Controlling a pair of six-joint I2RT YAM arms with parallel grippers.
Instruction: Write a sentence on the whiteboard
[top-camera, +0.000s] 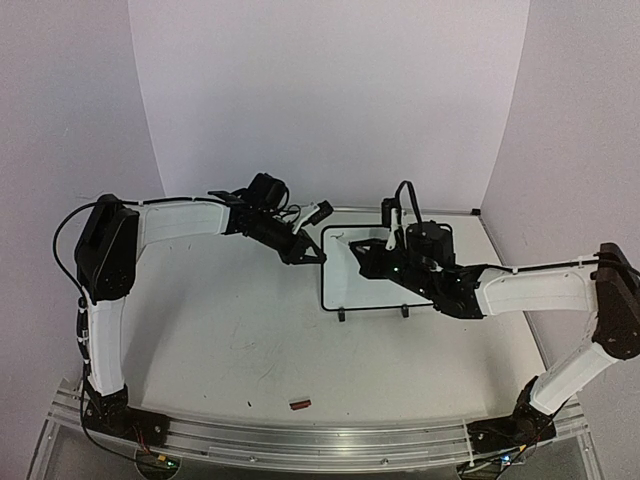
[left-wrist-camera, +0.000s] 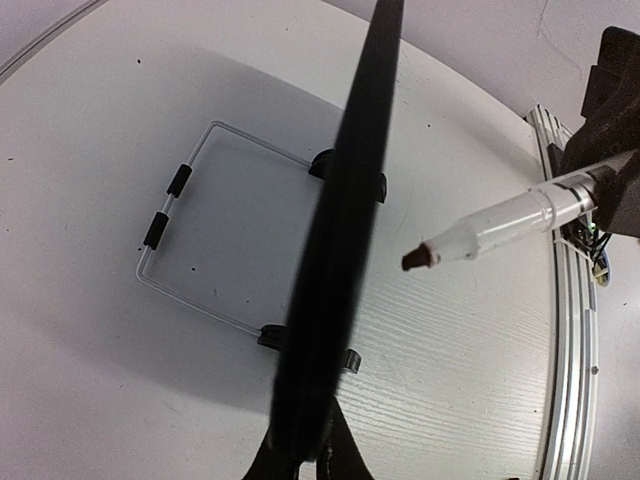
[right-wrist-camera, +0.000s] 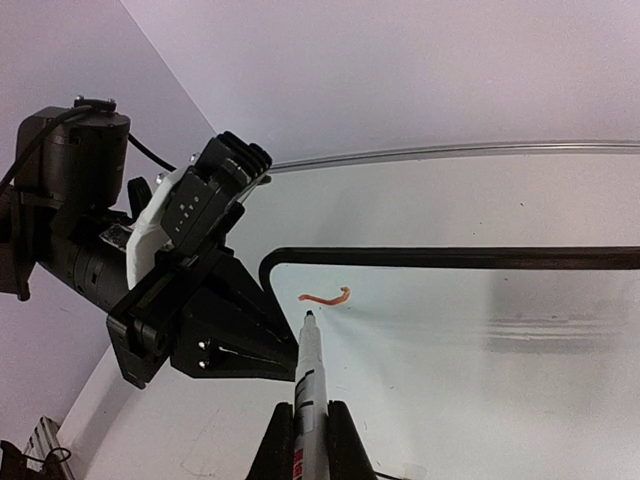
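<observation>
The whiteboard (top-camera: 372, 293) rests on two small black feet, its black edge (left-wrist-camera: 350, 200) running straight up the left wrist view. My left gripper (left-wrist-camera: 308, 460) is shut on that left edge (top-camera: 312, 252). A white marker (right-wrist-camera: 308, 385) sits lengthwise in my shut right gripper (right-wrist-camera: 308, 440), over the board's upper left corner (top-camera: 375, 258). Its dark tip (right-wrist-camera: 310, 318) is just below a short reddish stroke (right-wrist-camera: 325, 296), the only part of the sentence that shows. I cannot tell whether the tip touches the board (right-wrist-camera: 480, 380). The marker (left-wrist-camera: 500, 225) also crosses the left wrist view.
A small reddish-brown cap-like piece (top-camera: 300, 404) lies on the table near the front. An aluminium rail (top-camera: 320, 440) runs along the near edge, and a thin strip (top-camera: 430, 211) marks the back edge. The board's wire stand (left-wrist-camera: 200, 235) lies under it. White walls close in behind.
</observation>
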